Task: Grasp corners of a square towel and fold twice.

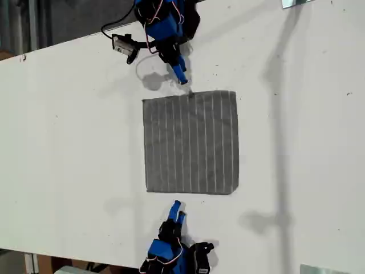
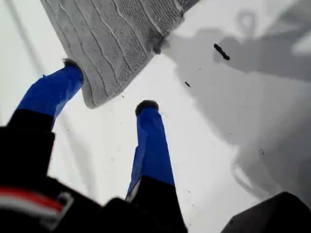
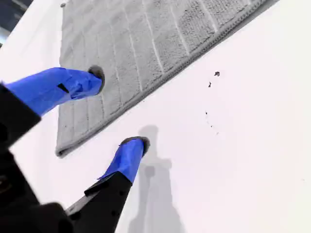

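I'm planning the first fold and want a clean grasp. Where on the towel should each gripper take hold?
The towel lies flat, so only its edges can be pinched. Take a corner, one finger sliding under, from outside the cloth.

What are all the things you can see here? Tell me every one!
towel: one, grey with thin pale stripes, lying flat and unfolded in the middle of the table.
table: one, white, under everything.
dark specks: a few, tiny, on the table near the towel's edge.
arms: two, blue and black, one at the exterior view's top edge, one at its bottom edge, each pointing at the towel.
my first gripper: one, blue fingers, open, at a towel corner.
my second gripper: one, blue fingers, open, at a towel edge.
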You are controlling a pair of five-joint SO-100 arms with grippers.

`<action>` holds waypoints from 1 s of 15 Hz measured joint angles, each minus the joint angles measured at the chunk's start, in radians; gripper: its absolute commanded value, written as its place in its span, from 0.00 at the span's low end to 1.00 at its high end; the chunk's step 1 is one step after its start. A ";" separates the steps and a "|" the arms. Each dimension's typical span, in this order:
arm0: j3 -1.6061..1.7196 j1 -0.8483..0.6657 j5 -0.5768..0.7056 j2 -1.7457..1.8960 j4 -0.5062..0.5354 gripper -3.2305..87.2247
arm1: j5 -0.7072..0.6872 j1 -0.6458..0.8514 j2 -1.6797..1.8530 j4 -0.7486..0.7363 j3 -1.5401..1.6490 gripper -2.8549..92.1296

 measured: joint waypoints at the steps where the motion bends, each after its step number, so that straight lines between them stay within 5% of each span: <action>1: 0.000 0.000 0.000 0.000 0.000 0.31 | 0.000 -0.006 0.000 -0.005 0.002 0.32; 15: 0.000 0.023 -0.051 0.003 0.000 0.33 | 0.020 -0.063 -0.023 -0.049 -0.135 0.31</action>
